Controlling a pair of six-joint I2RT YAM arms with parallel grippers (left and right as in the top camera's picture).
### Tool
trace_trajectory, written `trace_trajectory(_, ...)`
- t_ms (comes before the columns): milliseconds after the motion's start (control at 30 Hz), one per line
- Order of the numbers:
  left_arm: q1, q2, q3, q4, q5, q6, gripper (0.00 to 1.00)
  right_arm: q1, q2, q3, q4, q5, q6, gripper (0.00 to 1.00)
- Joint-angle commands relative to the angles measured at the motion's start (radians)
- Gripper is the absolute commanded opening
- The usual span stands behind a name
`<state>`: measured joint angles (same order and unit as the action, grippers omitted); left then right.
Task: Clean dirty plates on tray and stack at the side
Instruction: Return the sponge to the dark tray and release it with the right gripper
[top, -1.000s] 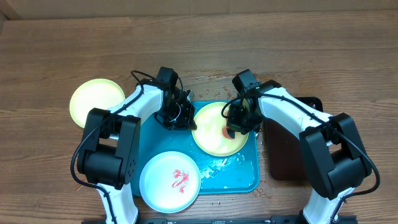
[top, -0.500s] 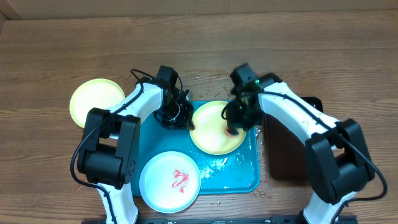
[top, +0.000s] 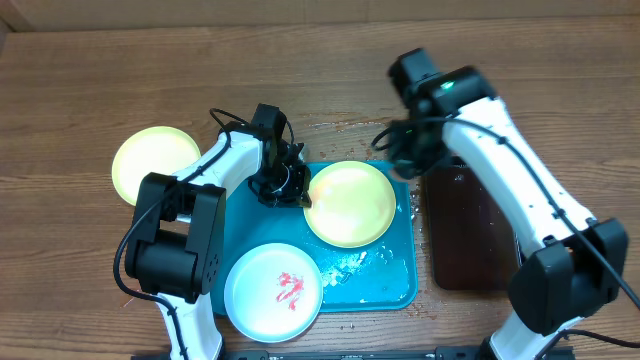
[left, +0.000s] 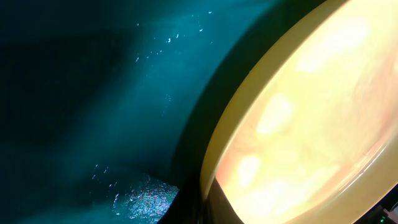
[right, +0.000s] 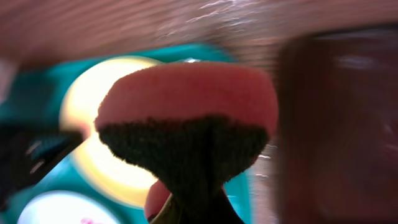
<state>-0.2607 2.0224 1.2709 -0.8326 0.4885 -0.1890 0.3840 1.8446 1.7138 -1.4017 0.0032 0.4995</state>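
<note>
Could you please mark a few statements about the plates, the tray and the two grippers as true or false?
1. The right gripper holds a sponge. True.
2. The red-smeared plate lies on the bare table. False: it lies at the near left corner of the turquoise tray.
3. One yellow-green plate lies on the table, left of the tray. True.
4. The sponge presses on the second yellow-green plate, on the tray. False: it is held clear of it, near the tray's far right corner.
5. The left gripper grips that plate's left rim. True.
</note>
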Motion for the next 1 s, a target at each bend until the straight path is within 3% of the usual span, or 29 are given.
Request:
trace_trajectory(0,0.008,0.043,0.01,-0.007,-0.073,-0.019,0.04,-0.103,-0.032,0.047,-0.092,0.175,0.109,0.04)
trace_trajectory(167,0.007,0.043,0.043,-0.032,-0.08,-0.022,0.04,-0.216,-0.032,-0.057,-0.122,0.176,0.104,0.04)
trace_trajectory(467,0.004,0.043,0.102,-0.08,-0.104,-0.022,0.04,-0.234,-0.032,-0.417,0.131,0.066,0.105,0.04)
trace_trajectory(667,0.004,0.043,0.127,-0.104,-0.104,-0.021,0.04,-0.234,-0.032,-0.467,0.164,0.062,0.157,0.04)
trace_trajectory(700,0.004,0.043,0.13,-0.107,-0.104,-0.021,0.04,-0.234,-0.032,-0.467,0.167,0.055,0.156,0.08)
trace_trajectory(733,0.004,0.043,0.132,-0.11,-0.104,-0.021,0.04,-0.234,-0.032,-0.467,0.167,0.053,0.156,0.23)
trace_trajectory(767,0.004,0.043,0.133,-0.111,-0.104,-0.021,0.04,-0.234,-0.032,-0.467,0.167,0.054,0.156,0.63)
trace_trajectory(800,0.004,0.043,0.133,-0.111,-0.104,-0.021,0.04,-0.234,-0.032,-0.467,0.167,0.054,0.156,0.95)
trace_trajectory(833,0.004,0.043,0.134,-0.111,-0.104,-0.021,0.04,-0.234,-0.032,-0.467,0.167,0.054,0.156,1.0)
trace_trajectory(967,-0.001,0.043,0.136,-0.114,-0.103,-0.021,0.04,-0.234,-0.032,-0.449,0.179,0.055,0.132,1.0)
